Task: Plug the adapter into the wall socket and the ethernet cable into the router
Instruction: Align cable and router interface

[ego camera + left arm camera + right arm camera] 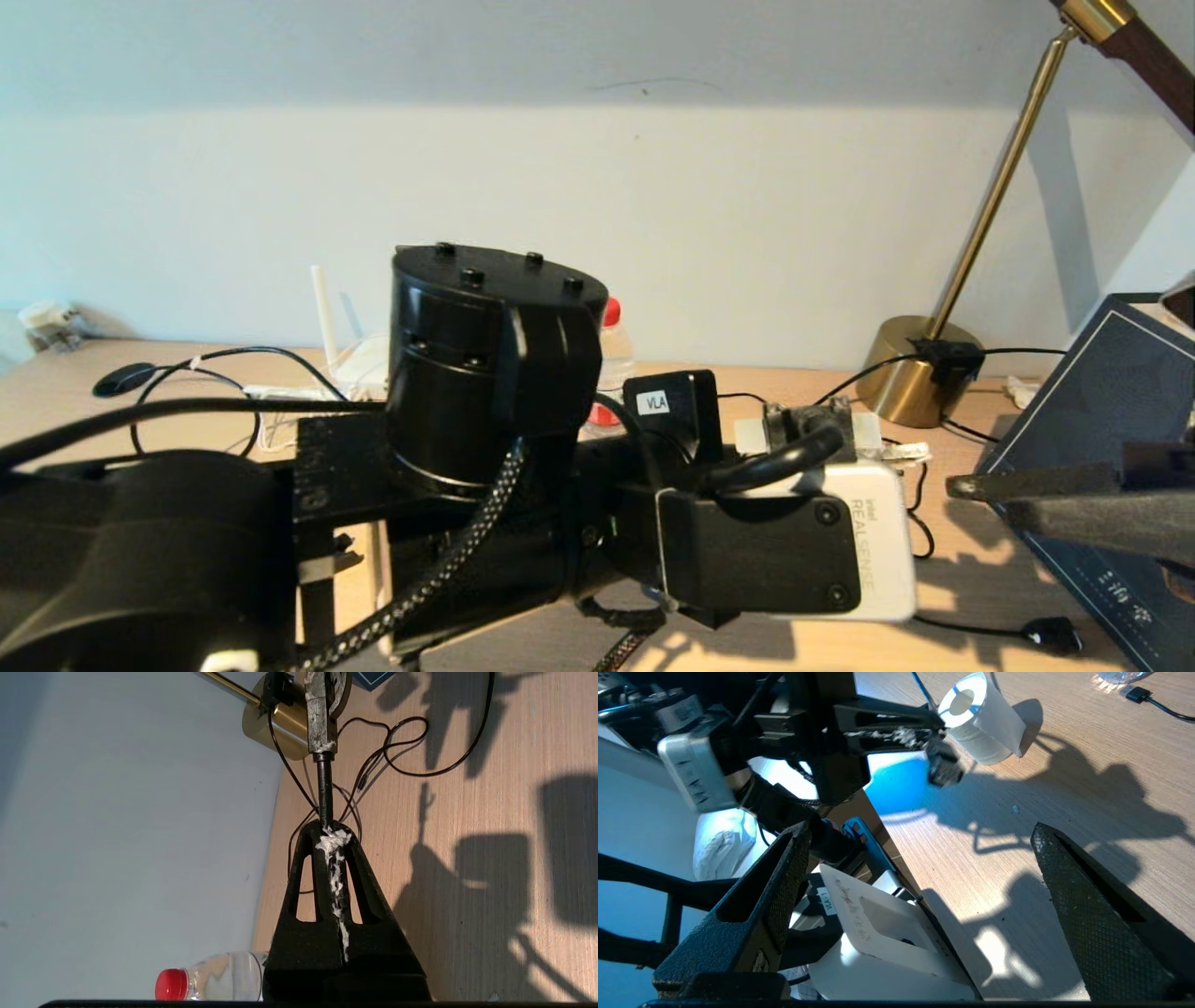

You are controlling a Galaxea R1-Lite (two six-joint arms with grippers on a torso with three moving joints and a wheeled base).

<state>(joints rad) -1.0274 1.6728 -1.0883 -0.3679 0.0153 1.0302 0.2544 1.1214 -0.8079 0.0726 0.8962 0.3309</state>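
My left gripper (332, 833) is shut on the black ethernet cable (324, 793). The cable's grey plug end (319, 718), wrapped in white tape, sticks out past the fingertips above the table, toward the brass lamp base. The right wrist view shows the same plug (943, 767) held in the air. The white router (359, 369) with a slim antenna (322, 313) stands at the back, mostly hidden behind my left arm (495, 373). The cable's round black disc (121, 378) lies at the far left. My right gripper (920, 830) is open and empty, low over the wood at the right. The adapter and the wall socket are at the far left, by the wall.
A brass lamp (920, 373) stands at the back right with thin black cords around its base. A dark blue box (1102, 420) leans at the right edge. A red-capped water bottle (210, 977) stands by the wall. A white paper roll (980, 718) and a black USB plug (1055, 635) lie on the table.
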